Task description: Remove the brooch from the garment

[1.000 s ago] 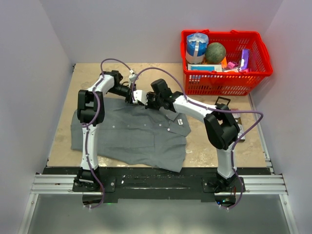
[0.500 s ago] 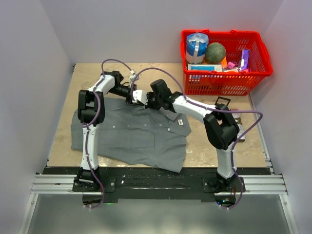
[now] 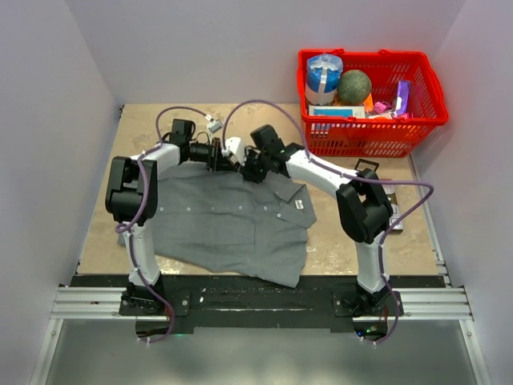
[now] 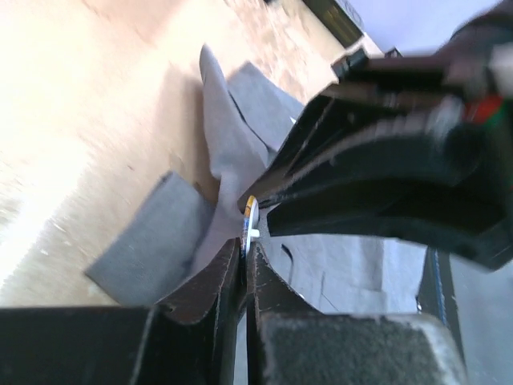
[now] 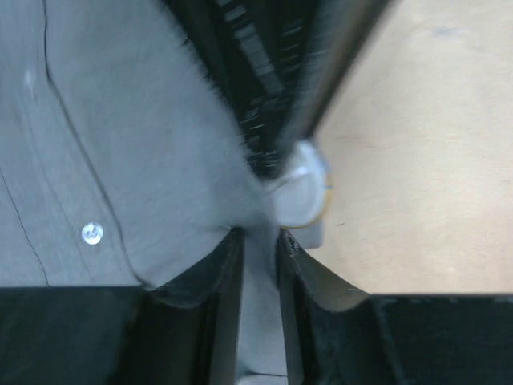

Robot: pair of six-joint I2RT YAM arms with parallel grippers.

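Two grippers meet tip to tip over the collar end of the shirt (image 3: 224, 224), a little above the middle of the overhead view. The shirt lies flat on the table (image 3: 345, 233), its hem toward the left of the frame. In the lower middle of its own wrist view, the left gripper (image 4: 244, 255) has its jaws closed on the brooch. Just above those tips, at the centre of the frame, the brooch (image 4: 251, 215) shows edge-on as a thin yellow and white sliver, held by them against the pulled-up fabric. In the blurred right wrist view, the right gripper (image 5: 258, 241) has its jaws a narrow gap apart with grey cloth between them; whether they actually grip it I cannot tell. A red basket (image 3: 361, 138) full of odds and ends sits at upper right, well apart from the shirt
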